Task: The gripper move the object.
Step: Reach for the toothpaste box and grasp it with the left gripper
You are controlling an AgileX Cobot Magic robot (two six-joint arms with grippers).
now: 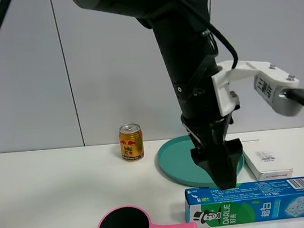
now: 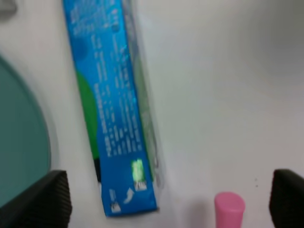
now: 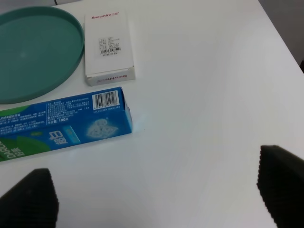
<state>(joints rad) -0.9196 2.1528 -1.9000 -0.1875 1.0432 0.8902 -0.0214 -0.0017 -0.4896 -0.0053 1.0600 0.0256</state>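
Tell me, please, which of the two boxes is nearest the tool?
The blue and green DARLIE toothpaste box: the tool hangs right at its top edge. The smaller white box sits farther back, beside the teal plate.

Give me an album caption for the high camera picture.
Black gripper hangs over the Darlie toothpaste box, teal plate behind.

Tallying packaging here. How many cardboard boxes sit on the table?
2. The toothpaste box lies at the front right; the white box lies behind it, beside the teal plate.
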